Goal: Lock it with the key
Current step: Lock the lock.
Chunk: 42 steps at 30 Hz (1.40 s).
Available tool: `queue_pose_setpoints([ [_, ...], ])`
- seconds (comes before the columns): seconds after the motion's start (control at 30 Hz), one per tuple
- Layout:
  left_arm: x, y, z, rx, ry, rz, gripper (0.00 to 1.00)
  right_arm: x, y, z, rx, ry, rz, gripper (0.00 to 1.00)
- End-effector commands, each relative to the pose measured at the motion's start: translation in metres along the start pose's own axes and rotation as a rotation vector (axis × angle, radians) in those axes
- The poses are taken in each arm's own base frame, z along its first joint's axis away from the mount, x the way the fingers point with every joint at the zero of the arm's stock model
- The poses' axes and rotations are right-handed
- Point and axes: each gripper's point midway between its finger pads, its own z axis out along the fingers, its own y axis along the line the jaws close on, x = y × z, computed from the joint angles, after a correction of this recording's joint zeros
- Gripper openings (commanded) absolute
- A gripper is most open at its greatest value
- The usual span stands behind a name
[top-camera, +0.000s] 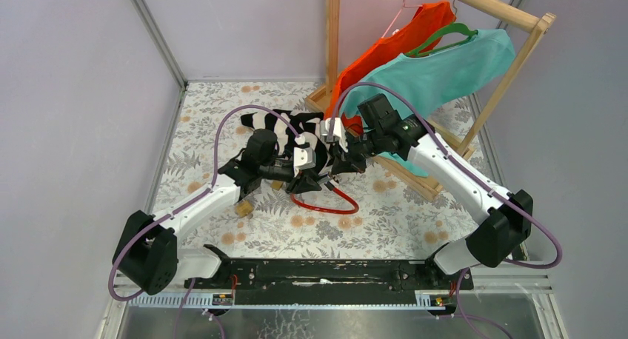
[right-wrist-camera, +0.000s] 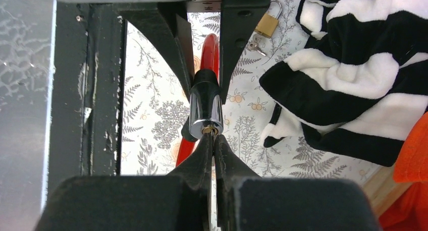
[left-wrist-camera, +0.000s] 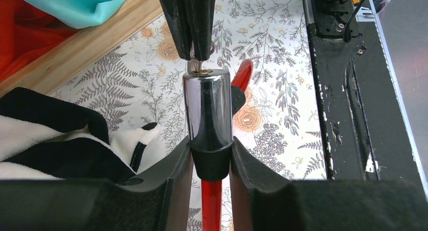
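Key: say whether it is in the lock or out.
In: the key sits in the end of the chrome lock barrel, pinched by the right hand.

2 grippers are showing, left gripper [left-wrist-camera: 211, 148] and right gripper [right-wrist-camera: 213, 136], with 1 red cable lock [left-wrist-camera: 208, 105], 1 key [right-wrist-camera: 208, 130] in it, 2 brass padlocks [right-wrist-camera: 266, 24] and 1 striped garment [right-wrist-camera: 353, 64]; 1 orange shirt [top-camera: 403, 39] and 1 teal shirt [top-camera: 444, 72] are hanging.

Lock cylinder [left-wrist-camera: 208, 110] in the left end effector [left-wrist-camera: 211, 158], key [left-wrist-camera: 197, 68] in its far end, in the right end effector [right-wrist-camera: 212, 139].
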Motion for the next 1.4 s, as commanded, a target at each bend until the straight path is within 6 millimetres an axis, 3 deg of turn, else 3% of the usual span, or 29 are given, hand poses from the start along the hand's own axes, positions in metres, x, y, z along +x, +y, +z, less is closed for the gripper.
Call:
queue_pose_setpoints([
  [0.0,0.008,-0.008,0.000,0.019,0.025,-0.014,0.00,0.001,-0.011,-0.011,0.058,0.049,-0.187,0.00],
  [0.33,0.018,-0.013,-0.004,0.027,0.061,0.019,0.00,-0.005,-0.020,-0.026,0.129,0.081,-0.247,0.00],
  [0.83,0.020,-0.012,-0.008,0.002,0.080,0.037,0.00,-0.004,-0.016,-0.048,0.169,0.131,-0.157,0.00],
  [1.13,0.018,-0.006,-0.010,-0.037,0.084,0.031,0.00,-0.001,-0.013,-0.052,0.173,0.134,-0.047,0.00],
  [1.2,0.018,-0.008,-0.009,-0.021,0.078,0.023,0.00,0.003,-0.007,-0.051,0.151,0.134,-0.059,0.00],
  [1.37,0.015,-0.015,-0.006,0.027,0.057,-0.004,0.00,0.010,-0.018,-0.052,0.227,0.138,-0.129,0.00],
])
